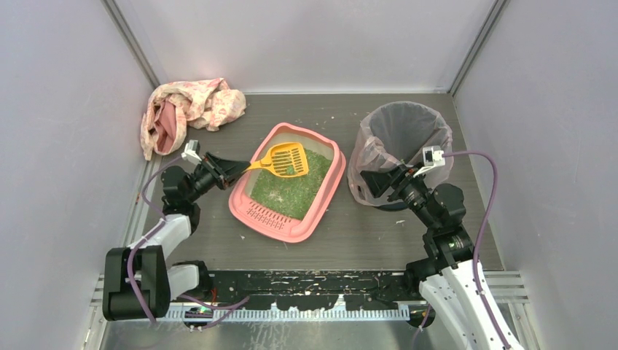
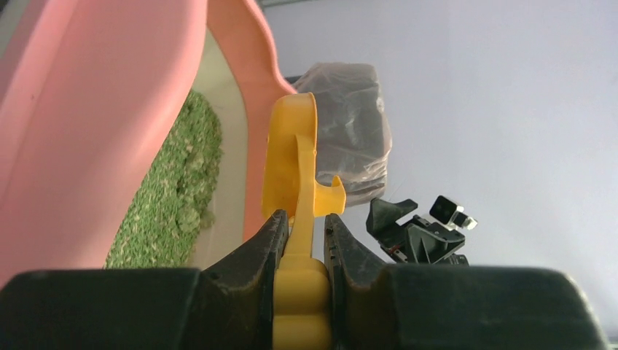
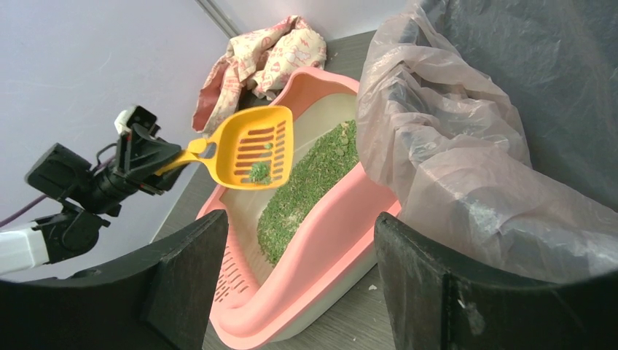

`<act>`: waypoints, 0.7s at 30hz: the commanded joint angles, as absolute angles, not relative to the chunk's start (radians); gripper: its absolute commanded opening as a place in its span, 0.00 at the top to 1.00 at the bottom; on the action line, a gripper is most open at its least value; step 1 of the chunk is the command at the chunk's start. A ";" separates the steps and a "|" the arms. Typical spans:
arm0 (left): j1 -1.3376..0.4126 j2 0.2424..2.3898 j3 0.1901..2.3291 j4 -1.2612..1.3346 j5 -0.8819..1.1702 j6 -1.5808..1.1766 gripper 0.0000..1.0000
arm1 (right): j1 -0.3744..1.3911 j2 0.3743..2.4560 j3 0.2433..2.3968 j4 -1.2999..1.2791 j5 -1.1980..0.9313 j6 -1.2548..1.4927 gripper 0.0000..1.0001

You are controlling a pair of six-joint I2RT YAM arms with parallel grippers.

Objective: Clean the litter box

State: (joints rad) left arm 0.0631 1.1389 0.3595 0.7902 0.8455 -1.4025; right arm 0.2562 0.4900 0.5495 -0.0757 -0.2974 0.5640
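The pink litter box [image 1: 270,217] lies mid-table with its grate lip toward me and green granules [image 1: 291,191] inside. My left gripper [image 1: 235,170] is shut on the handle of a yellow slotted scoop [image 1: 282,159], which hangs over the box's far-left part. In the left wrist view the fingers [image 2: 271,240] pinch the yellow handle [image 2: 299,292] beside the pink wall [image 2: 95,131]. A small green clump [image 3: 259,172] sits in the scoop [image 3: 251,146]. My right gripper [image 1: 377,179] is open and empty beside the bin, facing the litter box [image 3: 321,248].
A dark round bin with a translucent pinkish bag [image 1: 373,146] stands right of the box, close against my right gripper's fingers [image 3: 437,284]. A crumpled pink patterned cloth [image 1: 191,109] lies at the back left. Grey walls close in on both sides. Stray crumbs dot the table.
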 commanded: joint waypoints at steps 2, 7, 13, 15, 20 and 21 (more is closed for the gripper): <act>0.046 1.151 0.373 0.725 0.849 -1.356 1.00 | 0.257 0.469 0.566 -0.042 -0.300 0.567 0.22; -0.035 1.172 0.382 0.769 0.819 -1.377 1.00 | 0.257 0.457 0.557 -0.050 -0.284 0.560 0.22; 0.081 1.167 0.394 0.777 0.890 -1.396 1.00 | 0.258 0.444 0.554 -0.059 -0.294 0.563 0.22; 0.082 1.155 0.432 0.714 0.886 -1.376 1.00 | 0.258 0.438 0.557 -0.066 -0.295 0.559 0.22; 0.082 1.154 0.547 0.591 0.871 -1.349 1.00 | 0.258 0.413 0.569 -0.083 -0.303 0.563 0.22; 0.082 1.159 0.568 0.578 0.869 -1.346 1.00 | 0.258 0.405 0.572 -0.091 -0.300 0.559 0.22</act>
